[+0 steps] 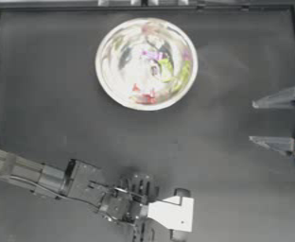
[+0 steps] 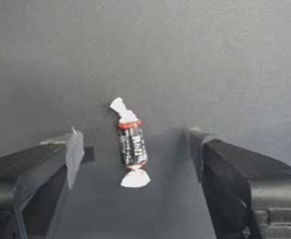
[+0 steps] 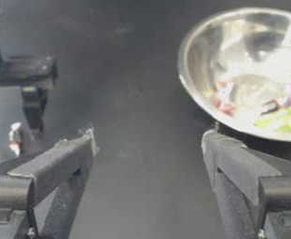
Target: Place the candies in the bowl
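While left hand (image 2: pixel 134 154) straddles white candy (image 2: pixel 132 144), bowl (image 1: pixel 106 80) well apart.

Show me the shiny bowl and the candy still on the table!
bowl (image 1: pixel 106 75): top view, on its left rim.
white candy (image 2: pixel 132 145): left wrist view, on its wrapped middle, lying between the open jaws.

The bowl (image 1: pixel 111 80) is polished metal, mirror-bright inside, with smeared coloured reflections and a paler rim. The candies in it (image 3: pixel 279 116) wear glossy wrappers, yellow-green, purple and red. The lone candy (image 2: pixel 132 144) on the table has a shiny printed wrapper with crinkled white paper-like twisted ends. The table (image 1: pixel 226 189) is dark, matt and smooth, with a faint soft sheen. The left gripper (image 2: pixel 135 161) and right gripper (image 3: pixel 149 154) have dark matt plastic-looking jaws with rough, taped faces
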{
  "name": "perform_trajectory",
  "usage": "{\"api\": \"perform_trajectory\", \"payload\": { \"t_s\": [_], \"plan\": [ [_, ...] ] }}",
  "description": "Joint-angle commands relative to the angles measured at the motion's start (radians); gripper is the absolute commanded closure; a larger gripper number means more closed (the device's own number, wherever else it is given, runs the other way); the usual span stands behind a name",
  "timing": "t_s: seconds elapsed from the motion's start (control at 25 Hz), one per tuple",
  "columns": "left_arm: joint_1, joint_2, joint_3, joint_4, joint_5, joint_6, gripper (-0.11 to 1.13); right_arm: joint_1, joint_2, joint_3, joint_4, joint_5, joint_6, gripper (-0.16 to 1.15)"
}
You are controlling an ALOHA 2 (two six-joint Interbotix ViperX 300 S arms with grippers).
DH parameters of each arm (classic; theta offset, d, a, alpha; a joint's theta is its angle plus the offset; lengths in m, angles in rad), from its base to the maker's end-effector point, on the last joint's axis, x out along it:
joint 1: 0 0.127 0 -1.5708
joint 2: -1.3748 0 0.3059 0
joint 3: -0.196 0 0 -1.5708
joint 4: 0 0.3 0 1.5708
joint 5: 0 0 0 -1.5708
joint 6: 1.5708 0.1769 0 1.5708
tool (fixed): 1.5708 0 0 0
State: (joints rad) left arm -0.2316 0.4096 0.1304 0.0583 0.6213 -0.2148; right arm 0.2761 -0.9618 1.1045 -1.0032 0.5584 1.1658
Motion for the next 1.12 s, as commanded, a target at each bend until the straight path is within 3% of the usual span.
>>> {"api": "perform_trajectory", "payload": {
  "t_s": [0.04,0.24,0.64,0.96,1.12],
  "plan": [
    [0.005,-0.034,-0.023,0.002,0.0,-0.003,0.04,0.0,0.005,-0.011,-0.005,-0.005,0.002,0.0],
    [0.005,-0.02,-0.023,0.0,0.0,-0.005,0.1,0.0,0.005,-0.009,-0.003,-0.005,0.002,0.0],
    [0.002,-0.02,-0.023,-0.008,0.006,-0.002,0.58,0.0,0.0,-0.009,-0.003,-0.005,0.002,0.0],
    [0.0,-0.078,-0.02,-0.017,0.006,0.008,0.62,0.0,0.0,-0.009,-0.005,-0.005,0.003,0.0],
    [0.017,-0.149,0.005,0.017,0.006,0.011,0.62,0.0,0.0,-0.008,-0.008,-0.005,0.003,0.0]
  ]
}}
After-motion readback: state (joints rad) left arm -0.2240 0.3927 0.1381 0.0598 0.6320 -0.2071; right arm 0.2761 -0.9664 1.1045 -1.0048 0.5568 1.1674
